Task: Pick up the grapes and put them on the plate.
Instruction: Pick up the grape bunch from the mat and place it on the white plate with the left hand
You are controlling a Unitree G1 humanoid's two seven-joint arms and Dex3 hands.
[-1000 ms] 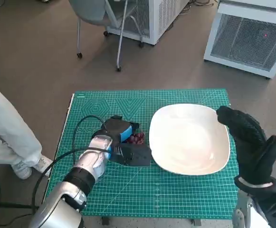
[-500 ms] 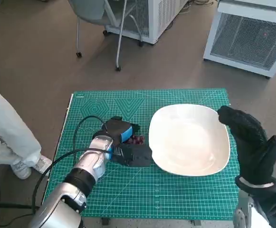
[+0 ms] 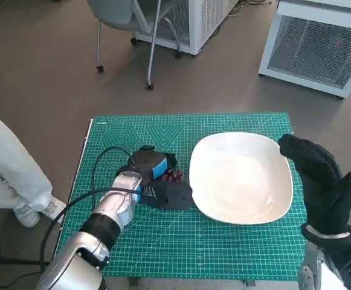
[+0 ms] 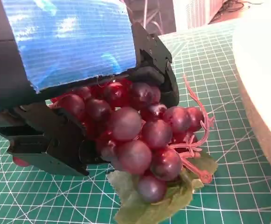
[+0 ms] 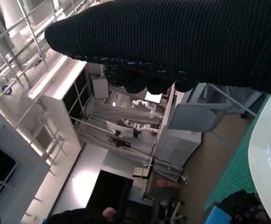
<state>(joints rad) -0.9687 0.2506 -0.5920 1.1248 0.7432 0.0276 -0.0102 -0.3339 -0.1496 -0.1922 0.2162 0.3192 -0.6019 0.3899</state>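
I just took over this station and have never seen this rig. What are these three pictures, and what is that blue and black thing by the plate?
It is a humanoid robot's left hand, blue tape over its back. The wide picture looks down from the robot's head onto a green mat. The close-up comes from behind the left hand, whose fingers are closed around the grapes beside the white plate, still empty. The third sits behind the gloved right hand, raised at the plate's right side, holding nothing.

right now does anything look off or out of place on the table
Nothing stands out. The grapes sit intact on the green cutting mat under the left hand, beside the white plate, which is upright and holds nothing.
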